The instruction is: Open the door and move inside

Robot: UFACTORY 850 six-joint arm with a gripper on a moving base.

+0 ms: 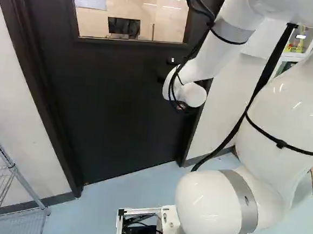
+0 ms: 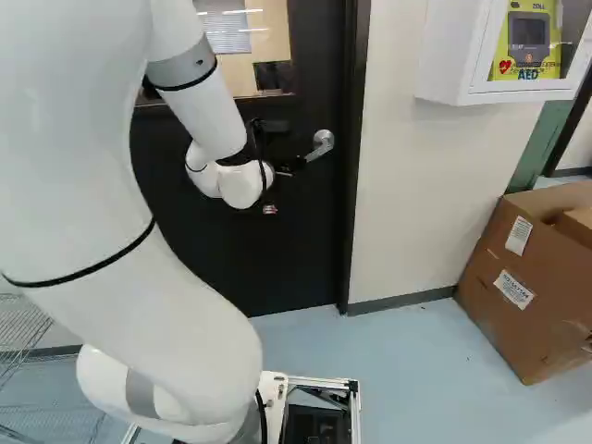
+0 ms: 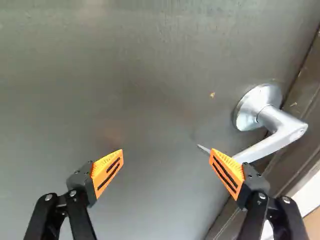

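Black door [image 1: 115,92] is seen closed in its frame, dead ahead of the base, w/ a window [image 1: 129,17] set in its upper part. The task's silver lever handle [image 2: 322,143] is mounted near the door's edge, at the upper middle of the R base view. The gripper [image 2: 287,168] is held close to the door, just beside the handle's round plate. In the wrist view the gripper [image 3: 166,151] is spread wide, orange pads well apart, w/ nothing gripped. The lever is partly hidden behind one finger, w/ its thin end seen btwn the two; whether that finger is touched by it can't be told for sure. A wire rack [image 1: 12,168] is placed at the L base view's left; a cardboard box [image 2: 523,287] and wall cab. [image 2: 444,55] are seen at the R base view's right.
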